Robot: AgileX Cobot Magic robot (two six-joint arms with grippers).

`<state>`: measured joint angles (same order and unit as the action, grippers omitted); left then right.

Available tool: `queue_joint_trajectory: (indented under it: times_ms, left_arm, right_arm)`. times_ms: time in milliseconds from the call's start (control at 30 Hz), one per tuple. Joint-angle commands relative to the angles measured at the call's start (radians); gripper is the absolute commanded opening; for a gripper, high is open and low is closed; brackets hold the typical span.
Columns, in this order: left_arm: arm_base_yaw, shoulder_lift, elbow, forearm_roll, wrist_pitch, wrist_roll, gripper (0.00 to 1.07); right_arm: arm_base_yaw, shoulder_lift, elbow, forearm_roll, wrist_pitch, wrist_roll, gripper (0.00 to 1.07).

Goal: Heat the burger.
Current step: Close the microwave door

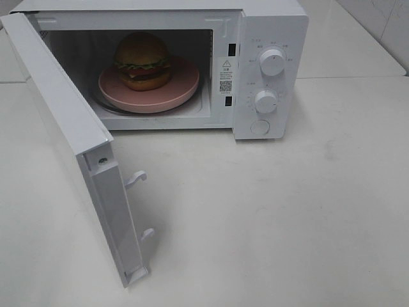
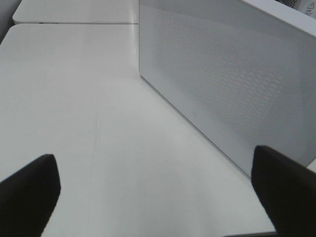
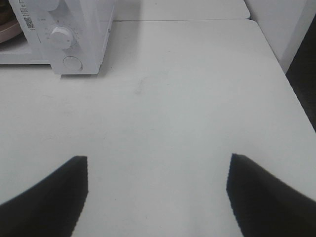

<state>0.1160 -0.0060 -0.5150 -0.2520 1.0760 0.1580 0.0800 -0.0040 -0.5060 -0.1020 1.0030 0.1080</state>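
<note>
Burger (image 1: pixel 142 61) - glossy golden-brown bun, green lettuce, red layer, dark patty - sits upright on pink plate (image 1: pixel 182 88) inside the open microwave (image 1: pixel 271 25). Seems slightly off plate centre - cavity dim.

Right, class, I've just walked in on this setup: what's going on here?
The burger sits on a pink plate inside the microwave, whose door stands wide open. Neither arm holds anything: the left gripper is open near the door's outer face, the right gripper open over the bare table, the knobs off to its upper left. The door is not yet closed.
</note>
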Motion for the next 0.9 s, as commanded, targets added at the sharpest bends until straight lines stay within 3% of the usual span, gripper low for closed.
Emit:
queue_joint_trajectory:
  times_ms: [33,900]
  left_arm:
    - [-0.004,-0.012,0.0,-0.006,-0.009,-0.002,0.98]
    - [-0.004,-0.004,-0.002,-0.026,-0.015,-0.003,0.98]
  right_arm:
    - [-0.006,-0.027,0.002,0.0,-0.007,-0.009,0.75]
    - [-0.006,-0.027,0.002,0.0,-0.007,-0.009,0.75]
